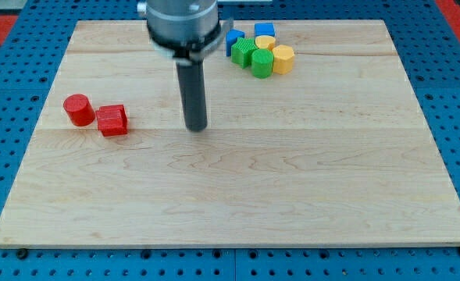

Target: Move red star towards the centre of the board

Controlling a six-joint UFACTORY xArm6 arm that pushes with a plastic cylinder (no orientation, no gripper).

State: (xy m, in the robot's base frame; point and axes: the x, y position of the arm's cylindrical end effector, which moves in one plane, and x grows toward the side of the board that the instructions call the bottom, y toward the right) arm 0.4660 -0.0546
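Near the board's (50,226) left edge, roughly halfway between its top and bottom edges, sit two red blocks touching each other: a red cylinder (78,109) closer to the edge, and just beside it on the view's right the red star (112,120), whose outline is too blurred to read cleanly and looks almost blocky from here. This star is the piece to shift.

Further right, well apart from the star and nearer the top edge than the bottom, my tip (196,128) rests on the bare wood. There is no gripper on this arm, only the rod, so nothing is being held or pinched.

Toward the top edge, right of the rod, a cluster huddles together: a blue block (234,40), a green block (244,52), a second green block (262,64), a yellow block (264,42) half hidden, another yellow block (283,58), and a blue cube (264,30) at the back.

The tip stands on the centre side of the star, the wrong side for pushing it inward. Circling round to the left risks clipping the cylinder, or dragging both reds along together. An off-centre contact would likely spin the star away rather than drive it straight.
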